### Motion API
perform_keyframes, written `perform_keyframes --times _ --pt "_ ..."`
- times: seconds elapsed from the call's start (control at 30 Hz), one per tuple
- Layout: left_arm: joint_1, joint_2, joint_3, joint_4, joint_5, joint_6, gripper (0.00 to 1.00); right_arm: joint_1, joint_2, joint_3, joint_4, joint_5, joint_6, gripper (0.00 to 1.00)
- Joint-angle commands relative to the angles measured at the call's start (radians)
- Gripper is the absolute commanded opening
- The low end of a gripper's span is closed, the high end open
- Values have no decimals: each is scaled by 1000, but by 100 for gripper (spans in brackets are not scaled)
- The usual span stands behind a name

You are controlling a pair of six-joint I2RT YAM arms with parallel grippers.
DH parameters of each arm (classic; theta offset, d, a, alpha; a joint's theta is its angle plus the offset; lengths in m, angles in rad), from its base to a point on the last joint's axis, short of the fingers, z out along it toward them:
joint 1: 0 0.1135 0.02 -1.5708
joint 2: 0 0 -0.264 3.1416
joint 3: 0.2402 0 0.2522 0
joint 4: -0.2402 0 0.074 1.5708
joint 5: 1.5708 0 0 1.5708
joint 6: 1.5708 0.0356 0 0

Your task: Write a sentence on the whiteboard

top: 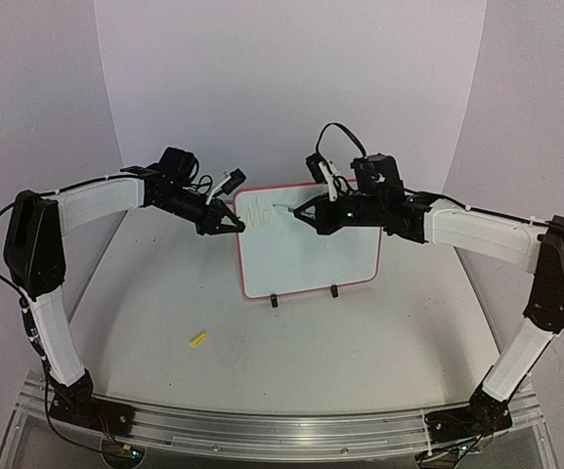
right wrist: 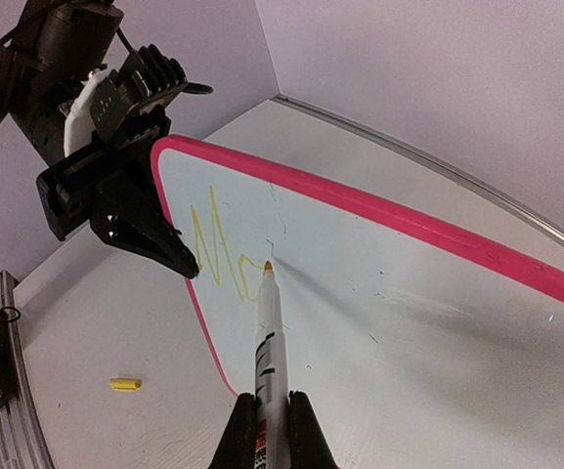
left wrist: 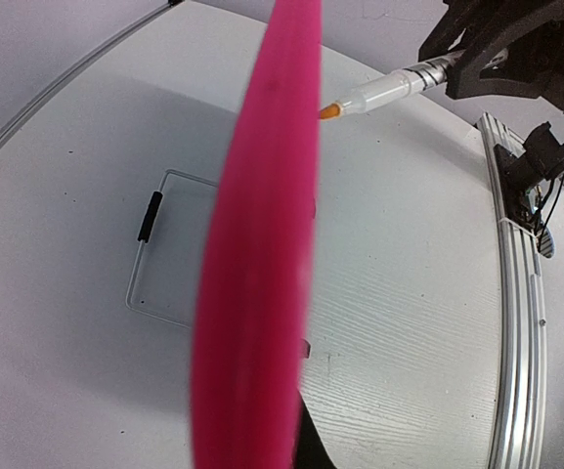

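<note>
The whiteboard (top: 306,249) stands upright mid-table on two black feet, its pink-red frame (left wrist: 262,244) filling the left wrist view edge-on. My left gripper (top: 235,223) is shut on the board's upper left edge, and its black fingers (right wrist: 154,234) lie against the frame. My right gripper (right wrist: 267,420) is shut on a white marker (right wrist: 270,337) whose orange tip touches the board face. The sentence (right wrist: 213,249) is a few yellow strokes at the board's top left (top: 259,209), ending at the tip. From the left wrist the marker (left wrist: 389,91) points at the frame.
A small yellow marker cap (top: 198,339) lies on the table in front of the board's left side, also seen as a cap (right wrist: 125,384) from the right wrist. An aluminium rail (top: 282,430) runs along the near edge. Purple walls close in behind and at both sides.
</note>
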Motion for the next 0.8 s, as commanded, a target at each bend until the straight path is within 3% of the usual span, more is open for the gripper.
perform_keyframes --times 0.0,0.47,0.77 --pt "-4 4 5 -37 -132 60 0 -4 20 52 26 1 -11 0" --pt "-4 9 5 -39 -134 61 0 -3 27 56 27 61 -18 0" --pt "-4 8 6 -39 -135 61 0 -3 8 -24 27 89 -5 0"
